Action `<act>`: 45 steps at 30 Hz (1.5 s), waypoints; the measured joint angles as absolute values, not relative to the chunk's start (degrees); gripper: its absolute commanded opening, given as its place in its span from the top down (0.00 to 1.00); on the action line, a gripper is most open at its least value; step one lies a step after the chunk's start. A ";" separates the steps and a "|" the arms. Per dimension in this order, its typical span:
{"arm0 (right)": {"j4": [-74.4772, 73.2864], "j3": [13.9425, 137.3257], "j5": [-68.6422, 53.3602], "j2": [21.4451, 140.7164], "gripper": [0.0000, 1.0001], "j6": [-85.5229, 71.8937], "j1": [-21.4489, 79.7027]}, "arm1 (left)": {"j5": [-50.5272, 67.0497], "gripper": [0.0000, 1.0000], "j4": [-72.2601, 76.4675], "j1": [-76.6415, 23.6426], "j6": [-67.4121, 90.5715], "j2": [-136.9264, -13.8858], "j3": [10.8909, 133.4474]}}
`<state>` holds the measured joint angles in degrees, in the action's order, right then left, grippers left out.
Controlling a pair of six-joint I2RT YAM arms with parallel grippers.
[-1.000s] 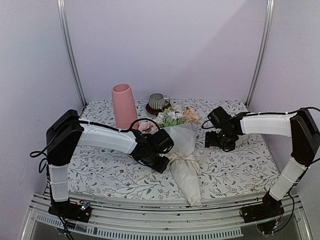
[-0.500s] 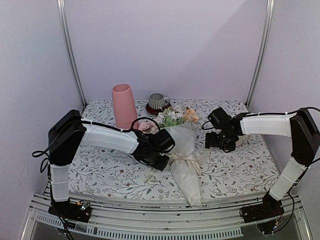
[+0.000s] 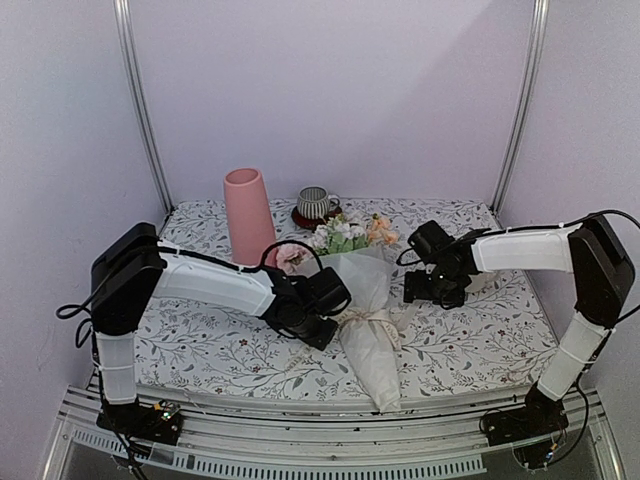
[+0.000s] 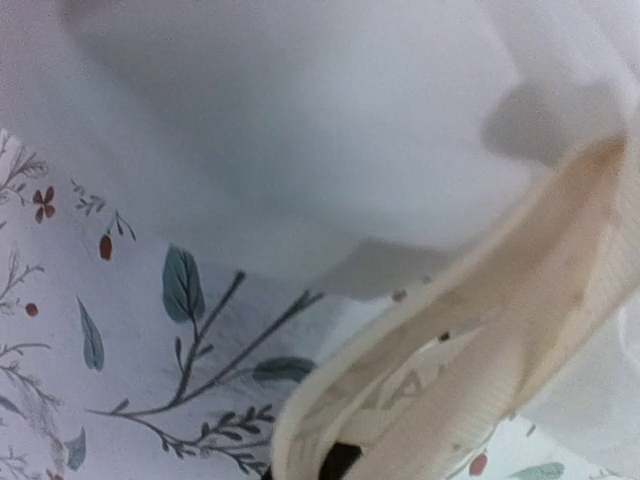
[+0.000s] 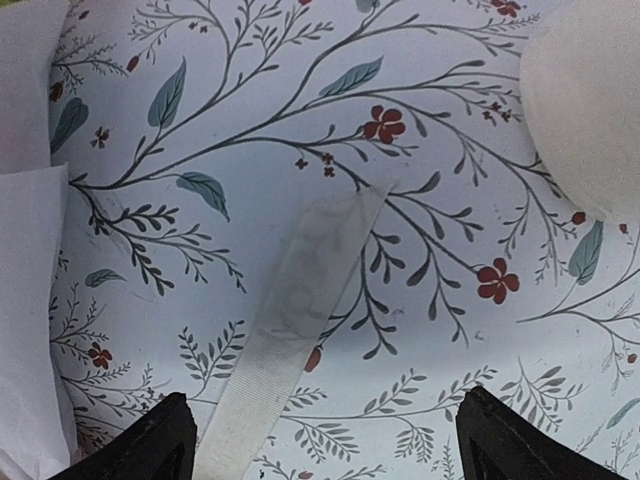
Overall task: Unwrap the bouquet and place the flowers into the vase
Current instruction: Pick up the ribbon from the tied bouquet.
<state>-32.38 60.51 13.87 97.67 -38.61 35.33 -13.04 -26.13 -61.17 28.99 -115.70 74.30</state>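
The bouquet [image 3: 368,335] lies on the table, a white paper cone with its narrow end toward the front edge. Its flowers [image 3: 345,236] point toward the back. A cream ribbon bow [image 3: 373,322] ties the cone. My left gripper [image 3: 325,333] sits at the bow's left side. In the left wrist view a ribbon loop [image 4: 480,330] runs down into my left gripper [image 4: 335,465], which is shut on it. My right gripper [image 3: 418,290] hovers open right of the bouquet. A flat ribbon tail [image 5: 300,300] lies between its fingers [image 5: 130,440]. The pink vase [image 3: 248,212] stands upright at the back left.
A grey striped mug [image 3: 317,203] on a dark red coaster stands behind the flowers. A pale rounded object [image 5: 590,100] sits close to the right gripper, largely hidden behind the right arm in the top view. A floral cloth [image 3: 200,340] covers the table, with walls close on three sides.
My left gripper has shut on the ribbon at the bow. The right gripper has shifted slightly left toward the bouquet and stays open.
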 measured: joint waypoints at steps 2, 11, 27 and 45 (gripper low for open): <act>-32.93 61.89 14.11 99.94 0.09 -39.05 36.07 | -13.28 1.00 -26.96 -62.26 28.99 -115.02 73.73; -33.56 64.99 14.22 105.01 0.19 -40.84 38.63 | -15.20 1.00 -29.21 -66.28 29.10 -110.02 71.35; -33.28 66.52 12.91 108.25 0.91 -41.60 38.85 | -16.21 1.00 -26.76 -67.24 28.51 -106.06 70.30; -34.52 64.84 16.95 98.28 0.98 -43.07 38.96 | -17.21 1.00 -26.39 -67.29 28.14 -101.97 69.34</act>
